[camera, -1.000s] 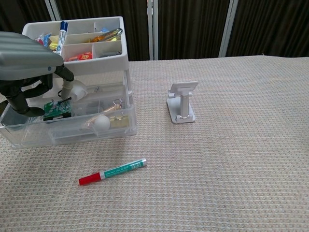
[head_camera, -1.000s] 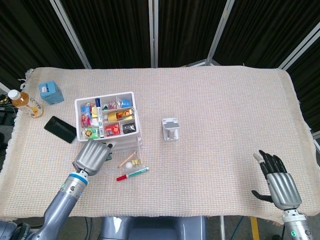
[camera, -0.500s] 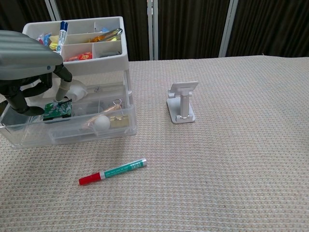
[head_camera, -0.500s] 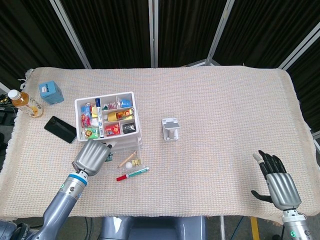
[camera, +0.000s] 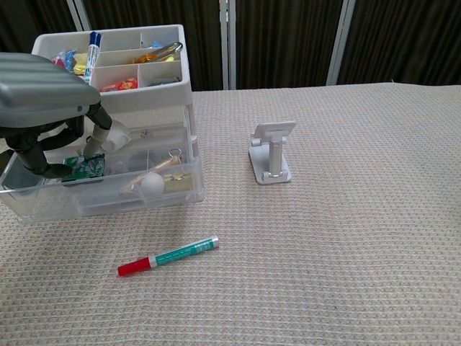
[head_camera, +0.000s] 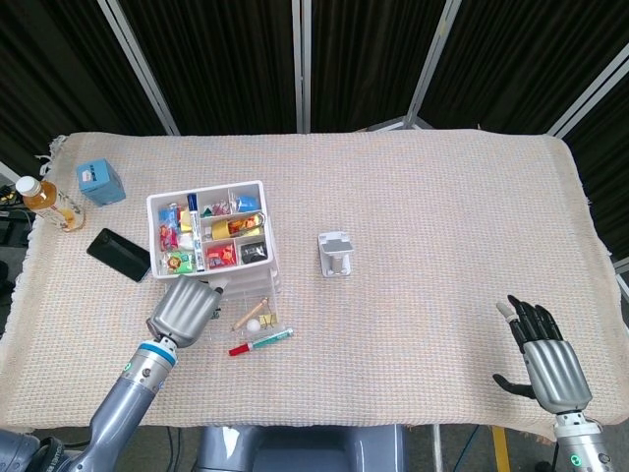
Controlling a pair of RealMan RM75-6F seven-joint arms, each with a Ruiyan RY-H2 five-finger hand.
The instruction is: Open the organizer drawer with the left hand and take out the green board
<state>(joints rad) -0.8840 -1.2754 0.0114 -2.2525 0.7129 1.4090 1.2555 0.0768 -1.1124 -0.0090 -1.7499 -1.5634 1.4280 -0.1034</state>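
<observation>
The drawer (camera: 108, 189) of the organizer (head_camera: 210, 231) stands pulled out toward the robot, exposing its contents from above so a hand can reach in from the near side. The left hand (camera: 45, 108) hangs over the drawer's left end, palm down, with its fingers (camera: 32, 155) reaching down into the compartment on either side of the green board (camera: 83, 167). The board lies inside the drawer at its left end, just beside a white roll and apart from the white ball (camera: 151, 182) and binder clip further right. The fingers stand close at the board's edges, but the chest view does not show whether they press it, so whether the hand is clamped on the board cannot be told. In judgement, the opening step is done and the grasp is in hand; the lift must clear the drawer's front wall. The right hand (head_camera: 546, 356) rests at the table's near right edge, well apart, fingers spread and holding nothing. A marker (camera: 168, 255) lies on the cloth before the drawer
</observation>
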